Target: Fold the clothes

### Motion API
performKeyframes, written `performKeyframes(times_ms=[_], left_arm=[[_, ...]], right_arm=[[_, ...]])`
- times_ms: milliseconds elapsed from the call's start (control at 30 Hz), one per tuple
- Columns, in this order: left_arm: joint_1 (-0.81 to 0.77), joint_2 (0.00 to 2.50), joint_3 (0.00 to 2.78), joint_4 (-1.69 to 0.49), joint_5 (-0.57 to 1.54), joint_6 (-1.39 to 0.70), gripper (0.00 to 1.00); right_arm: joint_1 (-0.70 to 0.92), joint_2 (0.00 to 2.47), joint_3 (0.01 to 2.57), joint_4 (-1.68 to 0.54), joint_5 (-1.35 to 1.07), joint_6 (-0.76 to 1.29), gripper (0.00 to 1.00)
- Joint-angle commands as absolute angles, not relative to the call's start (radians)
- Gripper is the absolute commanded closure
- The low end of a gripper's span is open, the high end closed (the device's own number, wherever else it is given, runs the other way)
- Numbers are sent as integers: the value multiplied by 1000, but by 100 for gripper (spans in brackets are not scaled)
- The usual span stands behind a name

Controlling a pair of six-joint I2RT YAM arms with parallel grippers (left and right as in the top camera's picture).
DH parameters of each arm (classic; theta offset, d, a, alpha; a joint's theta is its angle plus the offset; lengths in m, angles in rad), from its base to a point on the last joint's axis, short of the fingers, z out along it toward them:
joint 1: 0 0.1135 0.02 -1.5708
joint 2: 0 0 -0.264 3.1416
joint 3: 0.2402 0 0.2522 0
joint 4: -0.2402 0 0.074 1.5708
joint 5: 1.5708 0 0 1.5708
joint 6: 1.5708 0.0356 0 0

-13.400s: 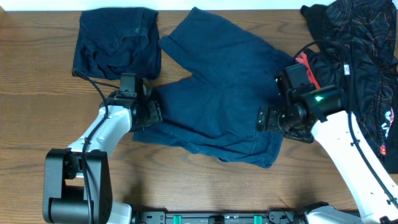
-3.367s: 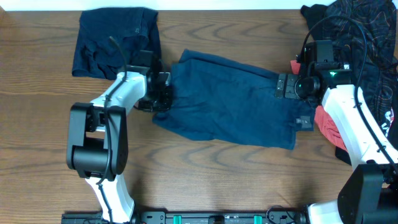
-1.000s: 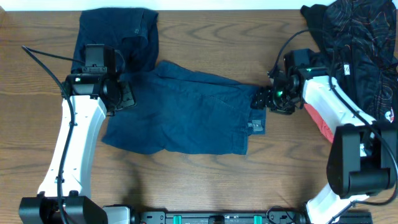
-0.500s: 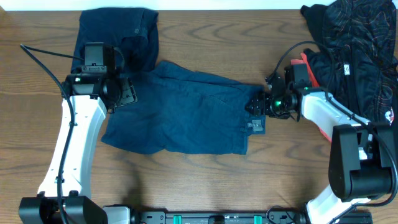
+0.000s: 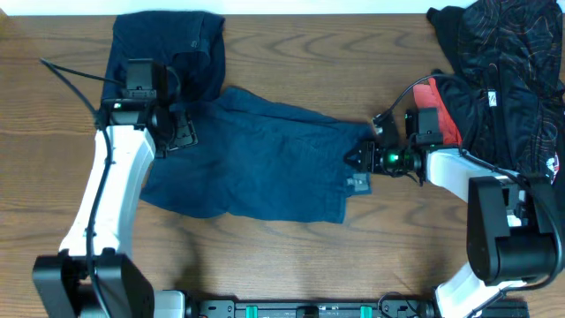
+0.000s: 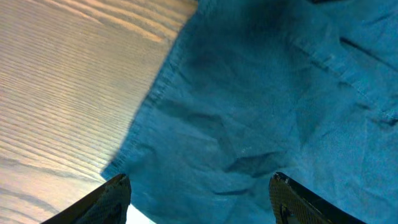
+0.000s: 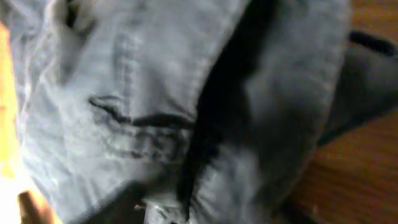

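I judge the shorts (image 5: 256, 163) folded once, with more folds left. My left gripper (image 6: 199, 186) is apart above them. For the right gripper (image 5: 360, 159) I cannot tell.

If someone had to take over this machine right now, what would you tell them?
Left gripper: open above the left edge of the shorts.
Right gripper: at their right edge; grip hidden by fabric.
Shorts lie between the grippers, apparently folded once. A navy garment lies folded at back left.
To do: finish the shorts, then the black-patterned garment and coral-red garment piled at right.
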State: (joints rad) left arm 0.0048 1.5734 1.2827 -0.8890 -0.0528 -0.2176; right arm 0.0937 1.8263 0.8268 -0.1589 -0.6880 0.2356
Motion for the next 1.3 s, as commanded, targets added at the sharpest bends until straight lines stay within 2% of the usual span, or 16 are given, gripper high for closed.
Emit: performKeyframes(times_ms=[0, 33, 267, 533, 733, 833, 1000, 1267], left_arm=[[8, 1625, 1268, -889, -64, -220, 31], [8, 1639, 1268, -889, -64, -220, 32], [8, 1659, 1268, -889, -52, -220, 35], [-9, 1658, 1268, -900, 44, -216, 35], [-72, 1659, 1253, -890, 57, -180, 35], [-87, 1659, 1219, -850, 65, -181, 36], [-89, 1659, 1140, -773, 134, -181, 43], [-94, 1659, 1013, -632, 147, -181, 47]], right_arm=[[104, 1865, 797, -160, -663, 298, 91], [96, 1864, 797, -156, -663, 311, 99], [-27, 1807, 809, -228, -735, 286, 99], [-187, 1661, 1012, -724, -607, 33, 99], [-202, 1645, 1261, -987, -511, -58, 99], [-199, 1645, 1343, -1025, -513, -57, 99], [-149, 1645, 1413, -1036, -525, -25, 99], [40, 1651, 1417, -899, -515, 138, 99]])
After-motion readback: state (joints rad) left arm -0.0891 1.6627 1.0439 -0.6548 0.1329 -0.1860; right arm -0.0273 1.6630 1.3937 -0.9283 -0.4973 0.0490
